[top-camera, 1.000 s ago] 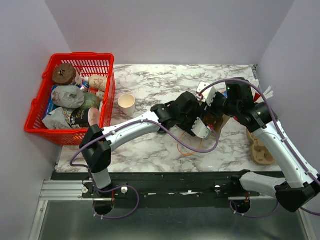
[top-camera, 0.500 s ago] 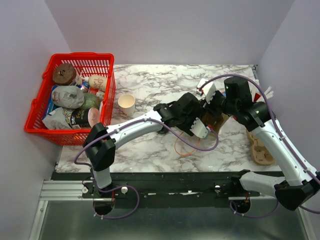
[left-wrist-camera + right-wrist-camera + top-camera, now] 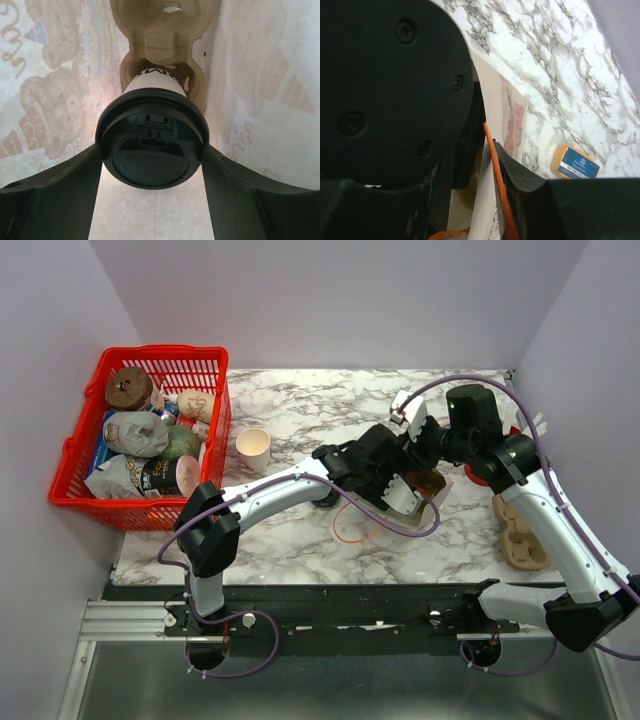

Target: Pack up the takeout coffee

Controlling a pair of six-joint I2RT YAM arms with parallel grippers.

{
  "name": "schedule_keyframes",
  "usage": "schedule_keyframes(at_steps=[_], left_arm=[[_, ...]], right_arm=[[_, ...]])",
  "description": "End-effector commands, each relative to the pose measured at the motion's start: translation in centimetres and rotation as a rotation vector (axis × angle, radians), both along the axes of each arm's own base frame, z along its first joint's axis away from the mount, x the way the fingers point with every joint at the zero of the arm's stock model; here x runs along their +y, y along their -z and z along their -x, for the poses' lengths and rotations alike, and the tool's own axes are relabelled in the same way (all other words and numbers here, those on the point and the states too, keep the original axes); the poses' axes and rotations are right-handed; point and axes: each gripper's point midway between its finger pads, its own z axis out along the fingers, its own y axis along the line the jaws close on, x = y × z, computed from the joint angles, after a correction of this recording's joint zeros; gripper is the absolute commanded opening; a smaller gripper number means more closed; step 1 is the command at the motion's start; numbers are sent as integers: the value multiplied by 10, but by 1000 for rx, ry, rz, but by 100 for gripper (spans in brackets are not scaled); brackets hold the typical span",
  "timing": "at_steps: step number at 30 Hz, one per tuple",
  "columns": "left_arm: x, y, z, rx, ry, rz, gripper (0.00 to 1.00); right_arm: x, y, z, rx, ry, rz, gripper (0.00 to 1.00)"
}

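Observation:
The takeout coffee, a whitish cup with a round black lid, shows only in the left wrist view. It stands deep inside the printed paper bag, its base in a pulp carrier. My left gripper is shut on it, both fingers pressing the lid's sides. From above, that gripper reaches into the bag's mouth and hides the cup. My right gripper is shut on the bag's rim, with the orange handle cord against one finger. Seen from above, the right gripper is at the bag's far edge.
A red basket full of packaged items stands at the left. An open tan paper cup stands beside it. A second pulp carrier lies near the right edge. An orange cord loop trails on the marble. A small yellow-and-blue packet lies nearby.
Both grippers and the bag have shifted slightly. The orange cord loop has slid left. Neither grip has changed.

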Motion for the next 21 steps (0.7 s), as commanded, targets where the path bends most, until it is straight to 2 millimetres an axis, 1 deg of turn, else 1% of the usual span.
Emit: schedule_keyframes(at_steps=[1,3,8,11,13,15,18,21], left_arm=[[-15,-6,2,5,32,41,0],[-17,-6,4,8,50,49,0],[-18,-8,13,19,93,68,0],[-18,-3,15,27,111,61,0],[-18,1,15,35,113,54,0],[-17,2,15,36,114,47,0],[-15,-3,15,38,104,51,0],[-11,-6,22,63,113,51,0]], right_arm=[[19,-5,19,44,-106,-63,1],[18,-6,19,38,-106,-62,1],[17,1,25,52,-128,-53,0],[16,5,30,60,-146,-43,0],[15,4,32,60,-152,-40,1],[11,2,32,48,-144,-26,1],[2,1,29,29,-113,1,0],[-5,0,30,30,-94,13,1]])
